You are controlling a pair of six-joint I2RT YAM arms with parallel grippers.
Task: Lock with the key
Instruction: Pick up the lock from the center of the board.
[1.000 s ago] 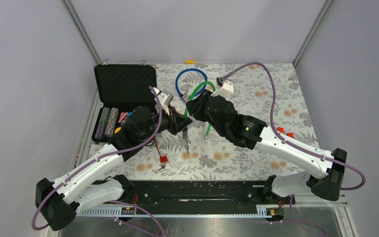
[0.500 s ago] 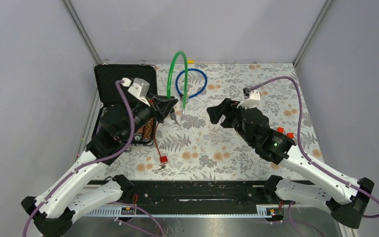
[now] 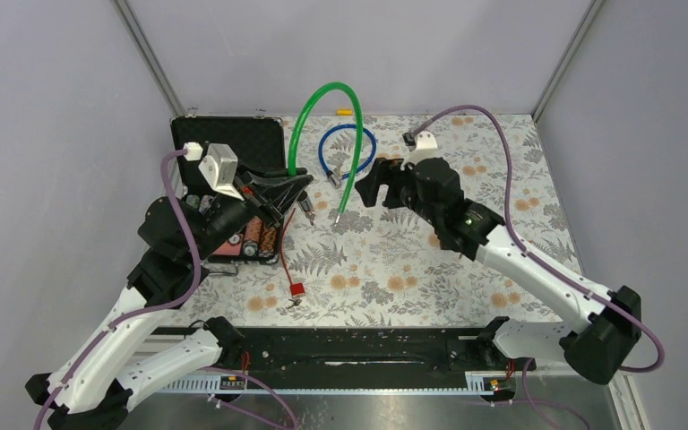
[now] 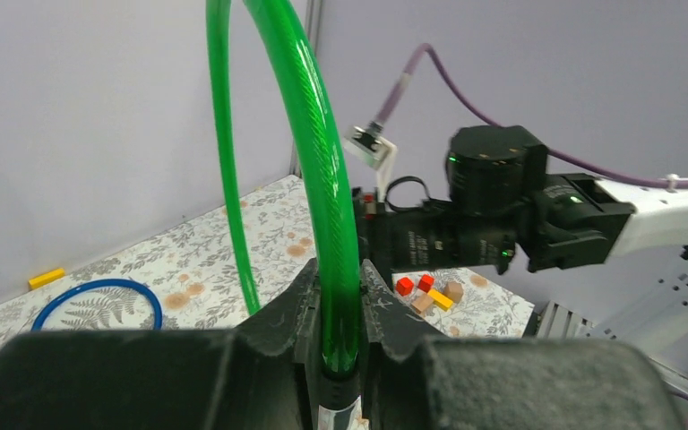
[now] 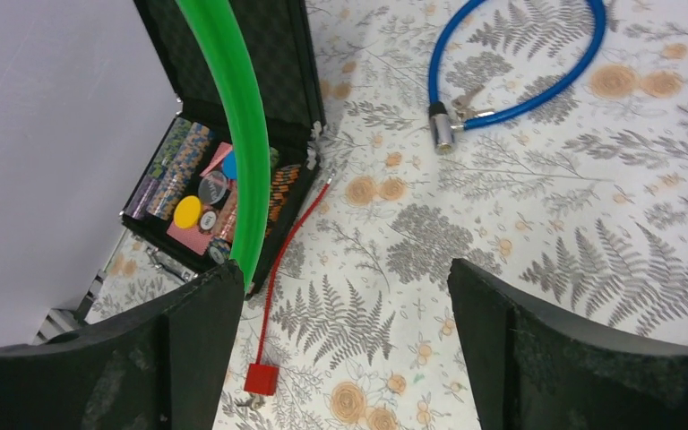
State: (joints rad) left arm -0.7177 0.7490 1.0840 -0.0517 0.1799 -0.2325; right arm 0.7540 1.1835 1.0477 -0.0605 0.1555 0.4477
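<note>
Top view: left gripper (image 3: 294, 190) clamps the green plastic-sheathed cable lock (image 3: 318, 94) near its barrel, arching it up so its free tip hangs before the right gripper (image 3: 378, 184). Left wrist: fingers (image 4: 300, 300) pinched tight on it. Right wrist: jaws wide, empty, presumably to take that tip.

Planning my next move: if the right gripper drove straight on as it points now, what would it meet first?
The right gripper would probably reach the hanging green cable first. The green cable passes beside one finger; depth unclear.
</note>
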